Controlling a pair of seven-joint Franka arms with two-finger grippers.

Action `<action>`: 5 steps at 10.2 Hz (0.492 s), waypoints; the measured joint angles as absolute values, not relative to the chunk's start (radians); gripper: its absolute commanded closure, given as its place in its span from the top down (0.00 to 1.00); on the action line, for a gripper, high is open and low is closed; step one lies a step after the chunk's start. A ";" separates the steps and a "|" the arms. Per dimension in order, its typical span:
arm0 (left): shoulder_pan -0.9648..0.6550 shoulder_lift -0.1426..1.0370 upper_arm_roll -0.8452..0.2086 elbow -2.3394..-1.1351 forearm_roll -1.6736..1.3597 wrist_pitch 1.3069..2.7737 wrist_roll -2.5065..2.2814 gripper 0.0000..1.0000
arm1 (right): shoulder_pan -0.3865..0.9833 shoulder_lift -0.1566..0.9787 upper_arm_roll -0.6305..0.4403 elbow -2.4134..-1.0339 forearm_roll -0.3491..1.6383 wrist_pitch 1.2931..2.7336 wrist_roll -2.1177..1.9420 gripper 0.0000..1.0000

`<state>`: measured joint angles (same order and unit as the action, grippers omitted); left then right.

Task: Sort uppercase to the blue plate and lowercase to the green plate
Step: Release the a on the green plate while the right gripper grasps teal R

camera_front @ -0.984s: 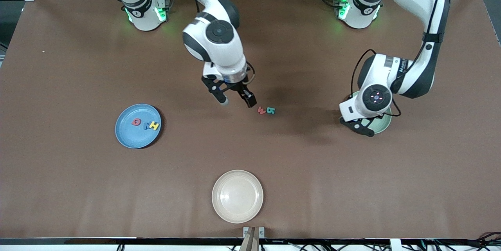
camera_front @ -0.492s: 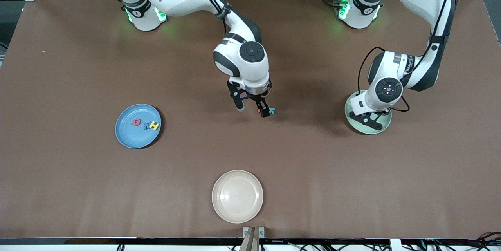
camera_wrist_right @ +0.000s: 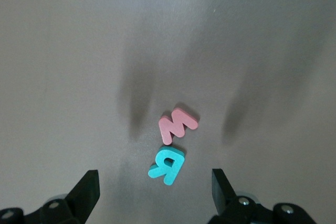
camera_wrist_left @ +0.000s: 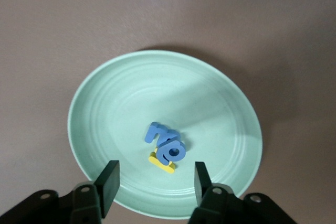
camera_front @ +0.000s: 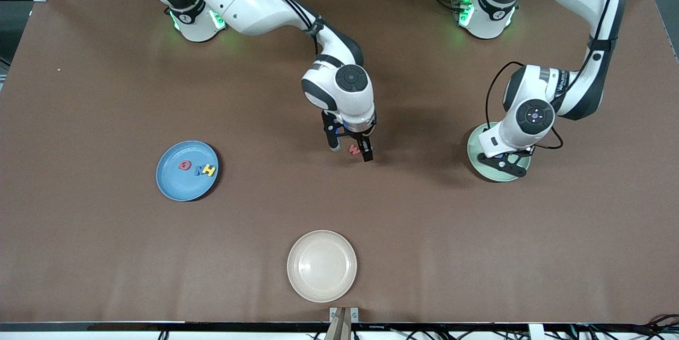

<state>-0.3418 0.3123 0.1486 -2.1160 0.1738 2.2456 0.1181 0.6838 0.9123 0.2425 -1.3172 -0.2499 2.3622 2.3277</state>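
Nearest the front camera, a round beige plate (camera_front: 322,266) is lying on the brown table (camera_front: 477,255), well apart from both claws.

Farther up, toward the right arm's end, the round matte blue plate (camera_front: 175,186) is sitting with three foam capitals in it: a red Q (camera_front: 184,165), a blue letter (camera_front: 199,170) and a yellow H (camera_front: 209,171), in a short row, the red one a little apart. It is lying well apart from the right gripper.

The right gripper (camera_front: 350,152) is hanging low over mid-table, fingers spread wide and holding nothing. Between and just under its fingers, a small red foam w (camera_wrist_right: 177,125) and a teal foam capital (camera_wrist_right: 167,165) are lying flat on the table, touching each other. In the right wrist view the teal letter is reading more like an R than a B. In the front view only the red letter (camera_front: 354,149) is showing; the teal one is hidden by the dark finger.

Toward the left arm's end, the left gripper (camera_wrist_left: 152,184) is hovering over the pale mint-green round plate (camera_wrist_left: 105,108), fingers apart, gripping nothing. Under it, in the plate, two blue foam lowercase letters (camera_wrist_left: 166,142) are lying stacked on a small yellow foam letter (camera_wrist_left: 161,163). In the front view the plate's rim (camera_front: 473,157) is showing beside the left wrist.
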 measured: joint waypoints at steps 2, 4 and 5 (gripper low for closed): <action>-0.342 0.305 0.149 -2.069 0.136 2.229 0.116 0.75 | 0.684 0.954 0.241 -1.303 -0.234 2.411 2.331 0.79; -0.342 0.304 0.147 -2.033 0.091 2.209 0.116 0.77 | 0.683 0.969 0.237 -1.288 -0.199 2.420 2.332 0.71; -0.342 0.304 0.147 -2.015 0.074 2.190 0.115 0.77 | 0.682 0.971 0.236 -1.286 -0.196 2.420 2.332 0.68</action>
